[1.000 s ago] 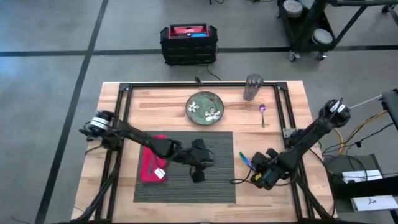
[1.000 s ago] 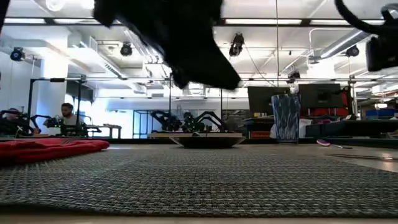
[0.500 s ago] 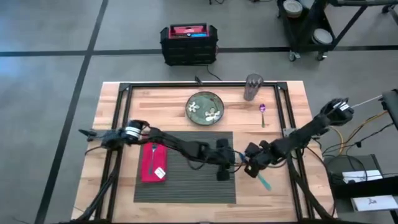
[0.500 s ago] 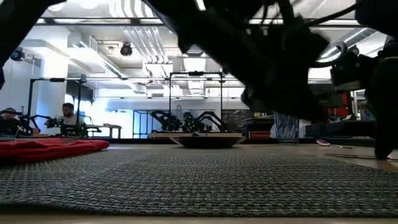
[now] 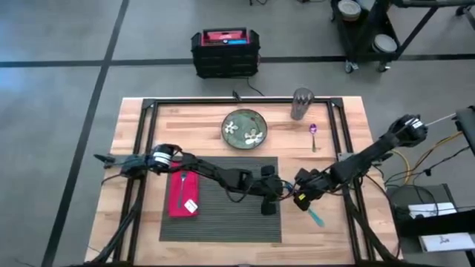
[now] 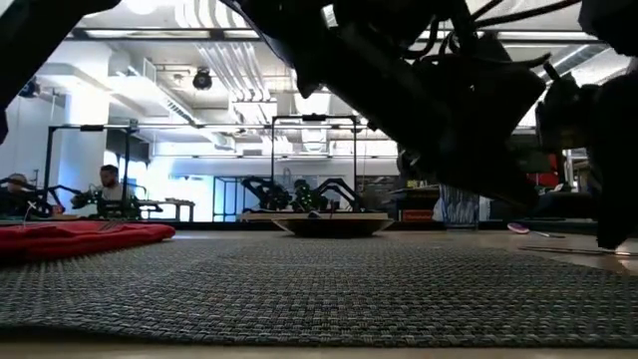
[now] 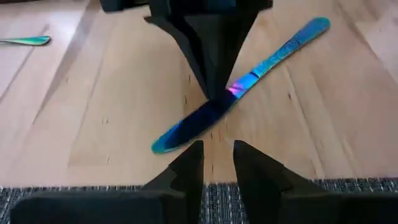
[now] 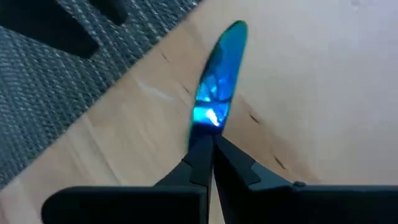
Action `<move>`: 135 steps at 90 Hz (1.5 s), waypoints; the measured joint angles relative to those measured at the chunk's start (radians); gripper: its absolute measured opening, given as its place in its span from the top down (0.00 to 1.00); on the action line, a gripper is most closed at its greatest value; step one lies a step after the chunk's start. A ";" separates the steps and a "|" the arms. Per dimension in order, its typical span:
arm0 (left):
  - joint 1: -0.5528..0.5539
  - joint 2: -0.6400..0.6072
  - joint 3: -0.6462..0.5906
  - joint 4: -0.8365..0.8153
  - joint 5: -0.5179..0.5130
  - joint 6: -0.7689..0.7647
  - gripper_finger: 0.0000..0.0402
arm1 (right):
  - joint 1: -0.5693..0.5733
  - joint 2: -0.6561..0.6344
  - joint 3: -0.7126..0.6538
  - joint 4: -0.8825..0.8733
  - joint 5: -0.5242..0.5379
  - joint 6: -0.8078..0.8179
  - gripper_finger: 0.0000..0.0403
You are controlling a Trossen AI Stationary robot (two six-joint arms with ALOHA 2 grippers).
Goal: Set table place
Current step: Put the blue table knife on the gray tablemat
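Observation:
An iridescent blue knife (image 7: 239, 87) hangs over the bare wood just right of the dark grey placemat (image 5: 221, 200), with my right gripper (image 8: 208, 140) shut on it. My left gripper (image 7: 214, 155) reaches across the placemat and stands open at its right edge, its fingertips facing the knife and just short of it. A red napkin (image 5: 183, 194) with a fork lies on the placemat's left part. The green flowered plate (image 5: 245, 127) rests on the table (image 5: 349, 119) beyond the placemat. My right gripper pinches the knife near its middle (image 7: 231, 92) between its two fingertips, which lie across the knife. The dark blade end (image 7: 168, 140) points toward the placemat. The teal handle end (image 5: 316, 217) sticks out toward the near right. I cannot tell whether the knife touches the wood.
A ribbed glass (image 5: 302, 104) stands at the far right of the table, with a purple spoon (image 5: 313, 136) lying near it. A black and red case (image 5: 225, 52) sits on the floor beyond the table. A black rail frame (image 5: 148, 141) runs round the top.
My left gripper has swept across the placemat toward the table's right edge and stopped facing the knife. My right gripper has moved a little toward the placemat and turned, so the knife's teal end now points toward the near right. Both have kept nearly still in the last half second.

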 joint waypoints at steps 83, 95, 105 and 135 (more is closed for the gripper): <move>0.000 0.046 0.010 0.063 -0.081 0.626 0.74 | 0.000 0.034 -0.006 0.022 0.010 -0.026 1.00; 0.010 0.046 0.012 0.046 -0.079 0.650 0.69 | 0.000 0.034 -0.006 0.026 0.010 -0.021 1.00; 0.019 0.046 0.026 -0.014 -0.071 0.653 0.69 | 0.000 0.034 -0.006 0.029 0.010 -0.019 1.00; 0.051 0.045 0.112 -0.139 0.009 0.686 0.72 | 0.000 0.034 -0.006 0.038 0.009 -0.010 1.00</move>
